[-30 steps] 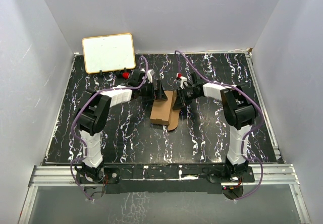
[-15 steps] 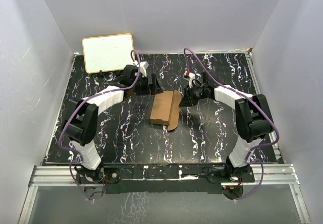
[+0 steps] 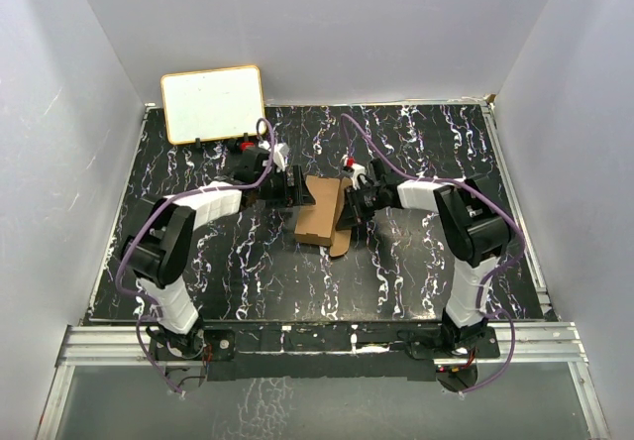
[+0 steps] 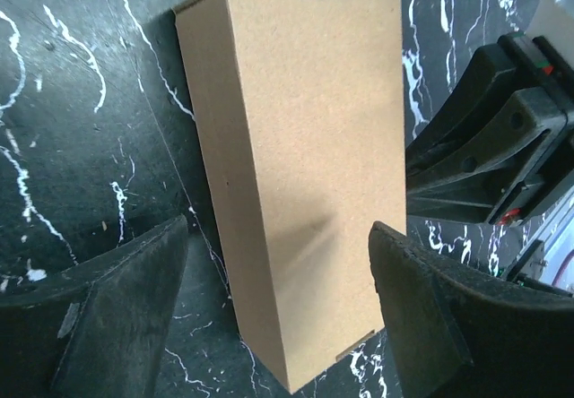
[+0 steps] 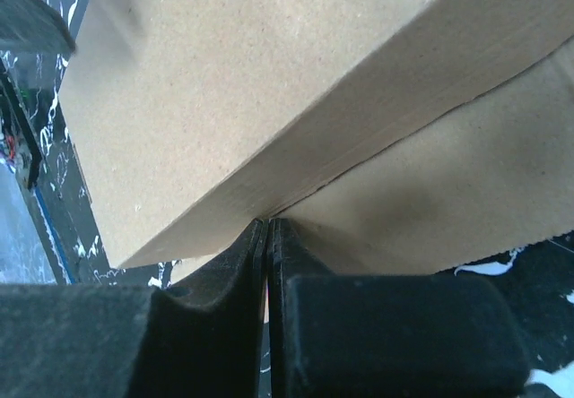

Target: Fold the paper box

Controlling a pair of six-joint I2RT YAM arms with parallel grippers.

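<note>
The paper box point(image 3: 319, 214) is a brown carton lying flat in the middle of the black marbled table, with a loose flap point(image 3: 340, 238) along its right side. My left gripper point(image 3: 302, 190) is at the box's far left end. In the left wrist view it point(image 4: 278, 313) stands open, with the box point(image 4: 305, 147) reaching in between the fingers point(image 4: 117, 313). My right gripper point(image 3: 348, 206) is at the box's right edge. In the right wrist view it point(image 5: 267, 228) is shut, its tips pushed into the crease between the box's side point(image 5: 251, 84) and the flap point(image 5: 448, 183).
A white board with a tan frame point(image 3: 213, 103) leans at the back left corner. Grey walls close in the table point(image 3: 416, 262) on three sides. The right gripper's black body point(image 4: 484, 156) shows just right of the box in the left wrist view.
Both arms drew back from the box half a second ago and have come in again. The left gripper now straddles its far left end; the right one presses its right edge.
</note>
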